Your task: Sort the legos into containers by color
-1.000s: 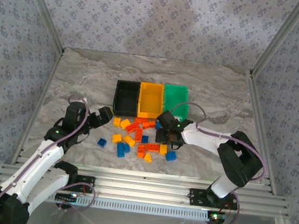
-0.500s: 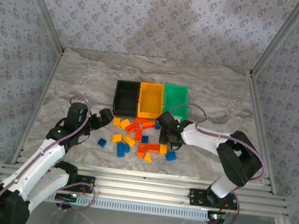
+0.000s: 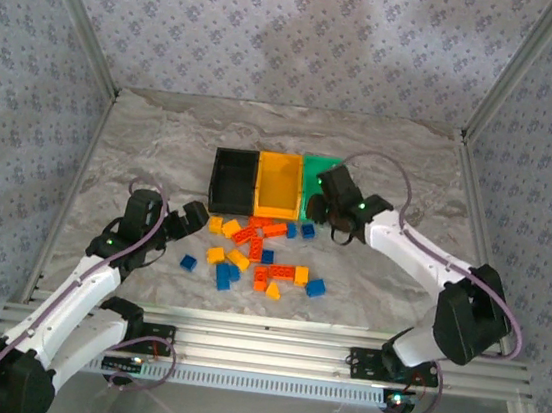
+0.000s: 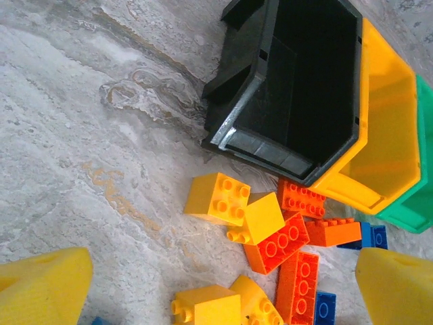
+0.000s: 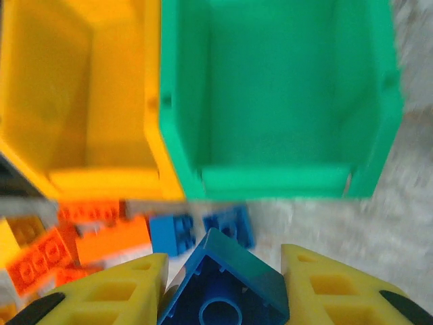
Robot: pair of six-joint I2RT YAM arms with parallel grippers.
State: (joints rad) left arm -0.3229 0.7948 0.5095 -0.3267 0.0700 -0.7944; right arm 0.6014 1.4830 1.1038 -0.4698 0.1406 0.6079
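— One small blue studded plastic brick (image 5: 226, 284) is held between the narrowed jaws of the right gripper (image 3: 327, 211), just short of the front wall of the green open-top plastic bin (image 5: 284, 181). Is release advised?

— Not yet. The brick is judged to be outside the rim. It should be carried over the bin's middle, well clear of the neighbouring yellow-orange plastic bin (image 5: 101, 179), lowered, and only then freed.

— Left gripper (image 3: 194, 219)?

— Jaws are spread wide and nothing is held. It is poised over the marble-patterned table (image 3: 163, 142), beside the loose pile of yellow, orange-red and blue bricks (image 3: 255, 254) and near the black plastic bin (image 4: 270, 145). It is best held back so that the arms are not crossed.
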